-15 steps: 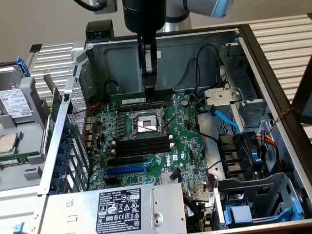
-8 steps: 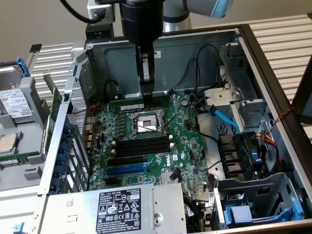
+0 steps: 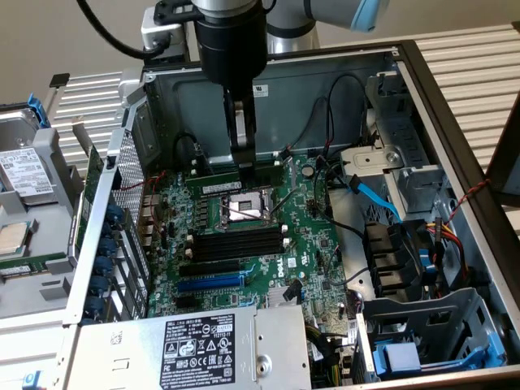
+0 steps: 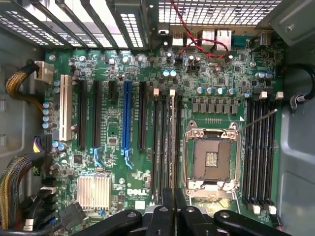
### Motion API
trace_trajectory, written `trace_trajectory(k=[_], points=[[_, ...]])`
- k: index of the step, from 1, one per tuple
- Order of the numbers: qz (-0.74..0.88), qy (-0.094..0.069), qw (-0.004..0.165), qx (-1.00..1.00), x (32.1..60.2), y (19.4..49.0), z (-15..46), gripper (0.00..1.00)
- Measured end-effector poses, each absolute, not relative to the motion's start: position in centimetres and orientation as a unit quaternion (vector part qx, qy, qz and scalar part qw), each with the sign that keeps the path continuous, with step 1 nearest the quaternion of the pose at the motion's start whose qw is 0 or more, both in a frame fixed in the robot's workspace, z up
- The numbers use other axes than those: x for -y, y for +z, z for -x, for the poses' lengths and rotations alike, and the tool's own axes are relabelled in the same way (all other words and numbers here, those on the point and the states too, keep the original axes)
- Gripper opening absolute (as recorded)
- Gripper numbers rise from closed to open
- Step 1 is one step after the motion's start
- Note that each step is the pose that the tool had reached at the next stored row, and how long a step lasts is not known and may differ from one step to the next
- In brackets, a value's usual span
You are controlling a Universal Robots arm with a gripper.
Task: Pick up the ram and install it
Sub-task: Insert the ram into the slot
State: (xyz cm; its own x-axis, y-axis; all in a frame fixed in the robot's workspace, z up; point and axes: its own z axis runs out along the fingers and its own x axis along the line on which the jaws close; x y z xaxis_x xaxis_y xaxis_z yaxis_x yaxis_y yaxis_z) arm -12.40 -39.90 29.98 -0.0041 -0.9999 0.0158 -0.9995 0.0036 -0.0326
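Over the motherboard (image 3: 318,231), the gripper (image 3: 244,174) pinches the ram (image 3: 213,177) mid-length; best held level, parallel to the black slots (image 3: 240,244) at the socket's (image 3: 244,209) 6 o'clock in the exterior view.

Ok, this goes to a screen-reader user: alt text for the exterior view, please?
The end effector reaches down into an open computer case, shut on the ram, a long green stick held on edge just beyond the bare processor socket. Empty black memory slots and a blue expansion slot lie nearer the camera.
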Motion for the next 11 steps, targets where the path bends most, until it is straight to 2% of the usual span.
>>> trace_trajectory(k=[11], points=[[0.69,-0.022,0.008,-0.723,39.9,28.4,12.6,0.13]])
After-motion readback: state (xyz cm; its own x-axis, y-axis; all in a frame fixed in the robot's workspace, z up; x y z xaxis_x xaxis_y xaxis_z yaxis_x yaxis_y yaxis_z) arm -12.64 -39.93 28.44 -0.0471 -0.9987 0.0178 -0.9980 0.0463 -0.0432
